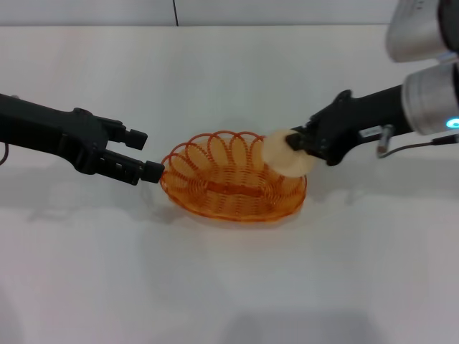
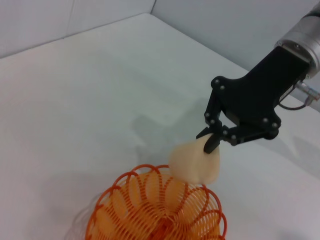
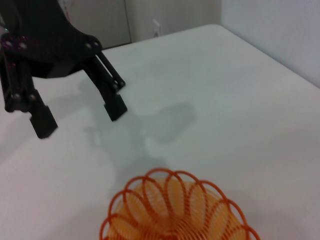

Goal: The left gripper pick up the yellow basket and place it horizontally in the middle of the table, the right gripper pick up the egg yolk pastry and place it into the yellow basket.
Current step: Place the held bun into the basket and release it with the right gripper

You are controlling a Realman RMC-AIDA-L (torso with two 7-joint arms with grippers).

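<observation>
Oval orange-yellow wire basket (image 1: 233, 179), mid-table (image 1: 229, 287), lengthwise across. Right claw (image 1: 295, 143), at its 2 o'clock rim, grips the round cream pastry (image 1: 287, 153); left claw (image 1: 140, 154), at 9 o'clock, spread wide, empty. Step: pastry placement; next likely lower inward, release.

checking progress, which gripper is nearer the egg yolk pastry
Right. The right gripper is shut on the egg yolk pastry; the left gripper is open across the yellow basket.

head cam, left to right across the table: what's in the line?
left gripper, jaws open beside the basket's left end → yellow basket on the table → egg yolk pastry over the basket's right rim → right gripper shut on it.
</observation>
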